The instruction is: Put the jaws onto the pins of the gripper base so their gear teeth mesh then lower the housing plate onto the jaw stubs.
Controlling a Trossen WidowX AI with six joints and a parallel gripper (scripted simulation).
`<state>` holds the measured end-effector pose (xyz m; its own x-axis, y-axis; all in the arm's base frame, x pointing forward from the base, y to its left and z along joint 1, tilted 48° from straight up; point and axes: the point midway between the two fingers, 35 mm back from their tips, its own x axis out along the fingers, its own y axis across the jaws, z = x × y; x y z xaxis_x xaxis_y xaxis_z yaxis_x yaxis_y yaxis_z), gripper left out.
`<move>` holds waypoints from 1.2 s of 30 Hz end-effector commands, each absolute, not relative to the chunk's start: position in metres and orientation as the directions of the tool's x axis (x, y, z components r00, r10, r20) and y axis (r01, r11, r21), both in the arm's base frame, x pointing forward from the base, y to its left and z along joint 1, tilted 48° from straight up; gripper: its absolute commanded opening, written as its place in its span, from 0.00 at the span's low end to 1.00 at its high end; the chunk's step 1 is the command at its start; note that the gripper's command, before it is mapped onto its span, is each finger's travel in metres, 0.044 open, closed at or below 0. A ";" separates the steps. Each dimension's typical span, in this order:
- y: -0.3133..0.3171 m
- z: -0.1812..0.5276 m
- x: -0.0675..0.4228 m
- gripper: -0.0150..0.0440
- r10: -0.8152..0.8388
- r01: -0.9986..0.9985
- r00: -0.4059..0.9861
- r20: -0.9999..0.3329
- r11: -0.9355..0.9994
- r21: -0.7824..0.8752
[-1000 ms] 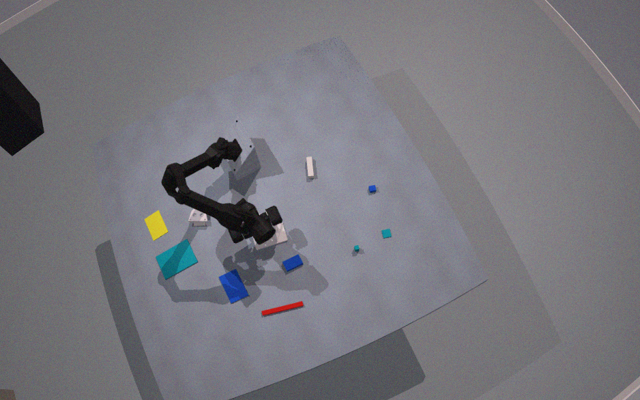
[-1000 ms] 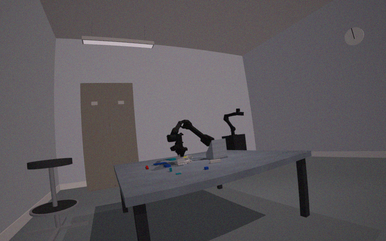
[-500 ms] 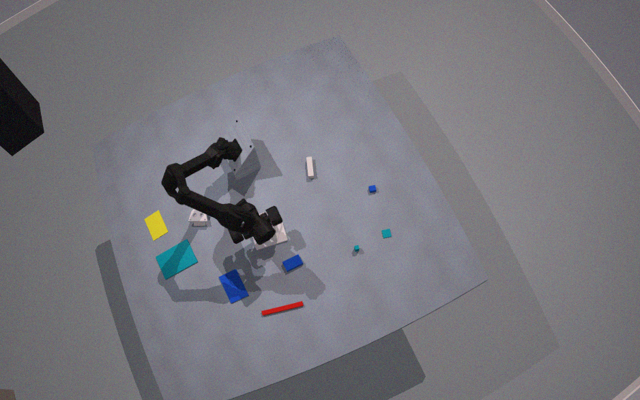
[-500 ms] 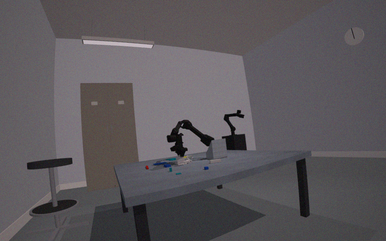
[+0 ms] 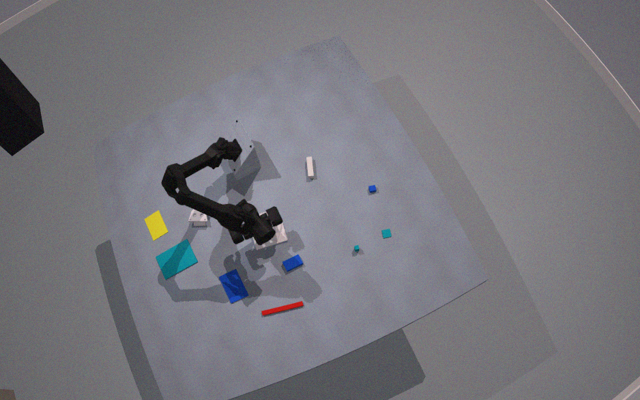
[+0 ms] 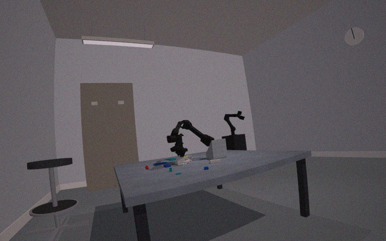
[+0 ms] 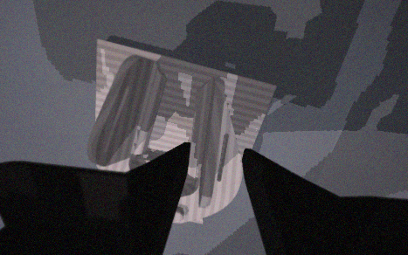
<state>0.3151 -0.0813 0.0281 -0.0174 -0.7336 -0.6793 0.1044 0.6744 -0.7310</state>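
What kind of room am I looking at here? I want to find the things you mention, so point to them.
Probably a robotics lab or workshop: a black robot arm [image 5: 178, 183] [image 6: 197, 131] works at a big table [image 5: 332, 123] [image 6: 248, 161], and a second arm [image 6: 231, 124] stands behind on a black pedestal [image 6: 238, 142].

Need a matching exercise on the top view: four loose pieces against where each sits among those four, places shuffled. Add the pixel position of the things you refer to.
Pieces
1. long red bar [image 5: 282, 308] [image 6: 147, 167]
2. yellow rectangular plate [image 5: 155, 224] [image 6: 185, 157]
3. small blue cube [image 5: 372, 188] [image 6: 206, 168]
4. white oblong block [image 5: 310, 167] [image 6: 215, 161]

Place among the four, top view
A. farthest right
B. nearest the picture's top edge
C. nearest the picture's bottom edge
D. farthest left

Right pairs: 1-C, 2-D, 3-A, 4-B
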 end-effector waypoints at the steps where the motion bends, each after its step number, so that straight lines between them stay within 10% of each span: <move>1: -0.084 0.027 0.315 0.48 -0.736 0.101 -0.019 -0.676 0.672 -0.734; 36: -0.091 0.021 0.314 0.48 -0.736 0.101 -0.019 -0.676 0.671 -0.734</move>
<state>0.3147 -0.0879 0.0218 -0.0178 -0.7339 -0.6791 0.1016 0.6743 -0.7314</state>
